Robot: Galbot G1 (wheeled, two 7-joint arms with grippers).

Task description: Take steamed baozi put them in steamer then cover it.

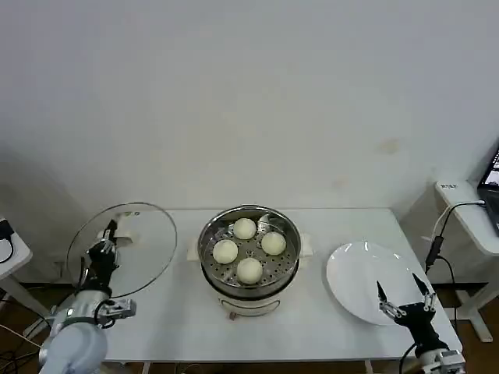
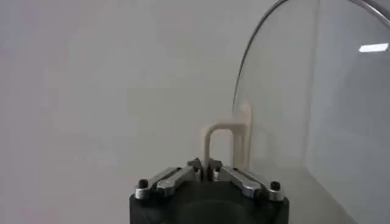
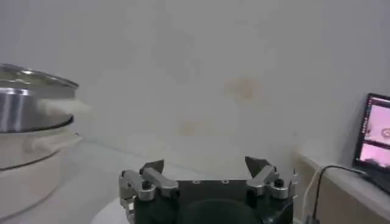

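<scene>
The steamer (image 1: 251, 291) stands at the middle of the white table, its steel wall also at one edge of the right wrist view (image 3: 24, 109). Several steamed baozi (image 1: 244, 228) lie on its perforated tray. At the table's left side the round glass lid (image 1: 144, 245) is held up off the table, roughly level. My left gripper (image 1: 107, 234) (image 2: 205, 165) is shut on the lid's cream handle (image 2: 219, 131). Over the near right of the table, my right gripper (image 1: 405, 294) (image 3: 205, 164) hangs open with nothing between its fingers.
A bare white plate (image 1: 359, 273) lies right of the steamer, under the right gripper. A side desk with a laptop (image 1: 491, 175) and a hanging black cable (image 1: 437, 234) stands past the table's right edge. Another small table (image 1: 12, 249) is at the far left.
</scene>
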